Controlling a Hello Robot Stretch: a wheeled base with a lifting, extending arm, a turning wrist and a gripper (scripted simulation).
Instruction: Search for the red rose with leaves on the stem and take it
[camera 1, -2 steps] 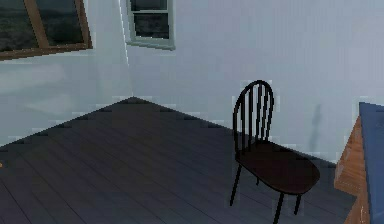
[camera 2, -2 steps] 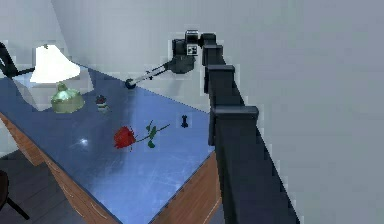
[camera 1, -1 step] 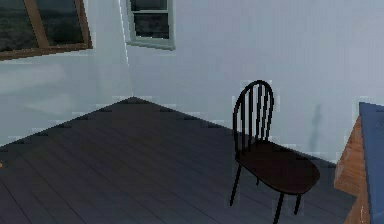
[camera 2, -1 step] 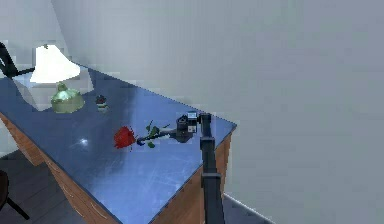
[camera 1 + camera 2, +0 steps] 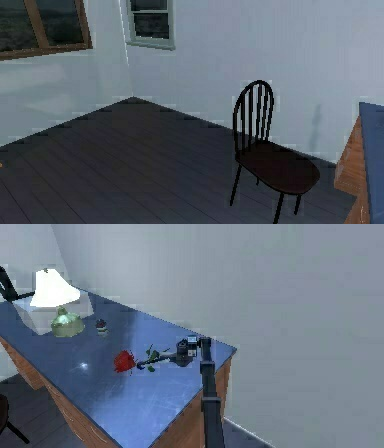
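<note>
On the right part of the glossy blue desk top with brown wooden sides, the red rose with a thin green leafy stem is lying flat. Its bloom is pointing left and its stem is running right towards my pincer at the far end of my dark square arm. The stem's right end and my fingers are sitting so close together that I cannot tell whether I am touching it. With the flower resting on the surface, I cannot tell whether I am holding anything either, nor how my pincer is set. I am judging the rose to be very light, soft and easily bruised: the petals are likely to crush, and the thin stem to bend or slide on that shiny top. So I am thinking the hold belongs on the stem, about midway between the leaves and away from the bloom, with a gentle lift. Far to the left, a table lamp with a white shade and green base and a small dark object are standing well apart from the flower. Ahead, a dark wooden spindle-back chair is standing on dark floorboards. I am finding no brand, label or writing that can be read.
</note>
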